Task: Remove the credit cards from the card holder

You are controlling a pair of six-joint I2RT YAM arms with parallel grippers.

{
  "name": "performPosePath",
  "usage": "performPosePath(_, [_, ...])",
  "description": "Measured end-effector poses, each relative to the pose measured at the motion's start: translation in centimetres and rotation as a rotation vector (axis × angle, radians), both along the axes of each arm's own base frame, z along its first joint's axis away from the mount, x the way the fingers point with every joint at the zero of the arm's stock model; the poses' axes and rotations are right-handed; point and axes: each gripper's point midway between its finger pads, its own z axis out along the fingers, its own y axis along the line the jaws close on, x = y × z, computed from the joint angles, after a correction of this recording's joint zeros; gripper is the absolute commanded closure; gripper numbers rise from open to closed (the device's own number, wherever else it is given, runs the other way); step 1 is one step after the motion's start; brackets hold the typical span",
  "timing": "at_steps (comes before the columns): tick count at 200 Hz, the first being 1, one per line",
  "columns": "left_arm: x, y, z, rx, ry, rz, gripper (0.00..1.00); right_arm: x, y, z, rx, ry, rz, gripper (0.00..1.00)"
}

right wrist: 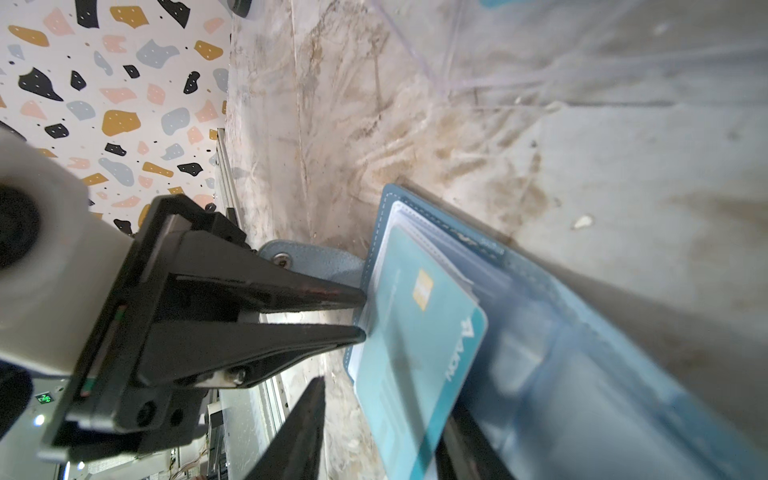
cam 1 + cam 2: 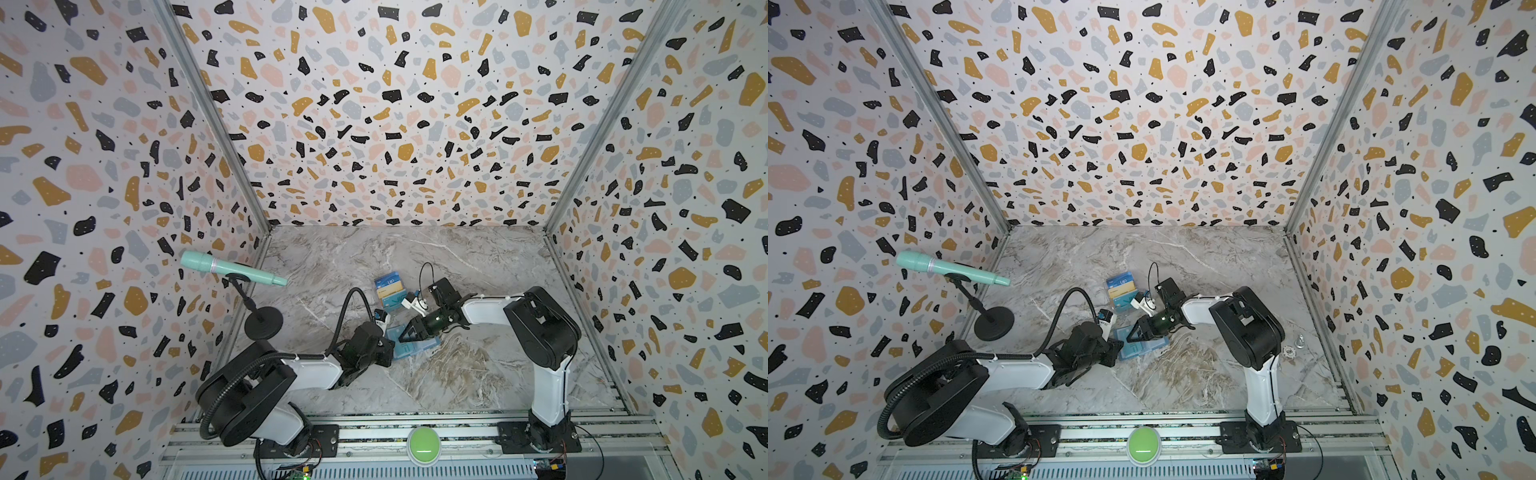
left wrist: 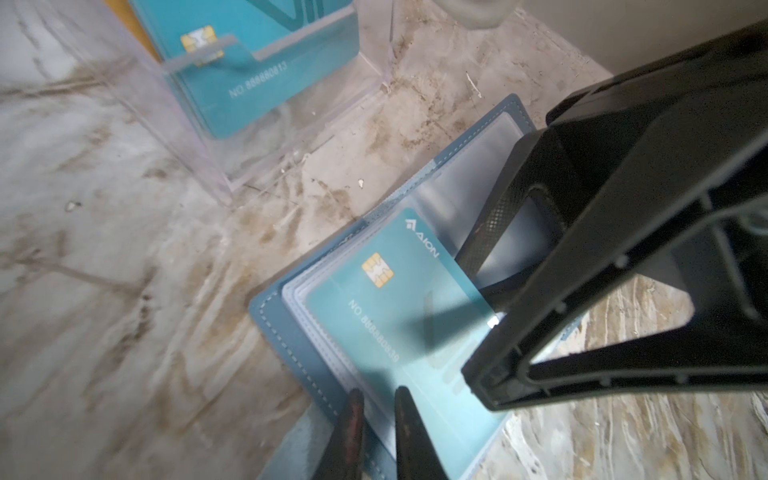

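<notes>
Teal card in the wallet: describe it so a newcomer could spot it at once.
Mid marble table, between the two arms, a dusty-blue card holder lies open like a book. In its clear sleeve sits the teal card, with a gold chip and an AION logo. The similar teal card nearby stands in a clear acrylic stand, not in the holder.

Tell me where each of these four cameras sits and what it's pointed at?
Top views: high above the front rail, looking down at the marble table; both arms show whole in both top views.
Left wrist: on the left arm, looking along its left gripper at the open card holder and teal card; the right gripper shows too.
Right wrist: on the right arm, facing the left gripper from the holder's other side.
Shared: both wrist views show the same teal card and holder.
</notes>
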Motion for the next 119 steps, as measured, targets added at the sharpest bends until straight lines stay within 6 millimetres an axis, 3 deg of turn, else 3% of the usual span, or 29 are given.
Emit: performPosePath(119, [-0.1, 0.2, 0.0, 0.009, -0.005, -0.001, 0.84, -0.2, -1.5, 0.4, 0.08, 0.107, -0.023, 0.72])
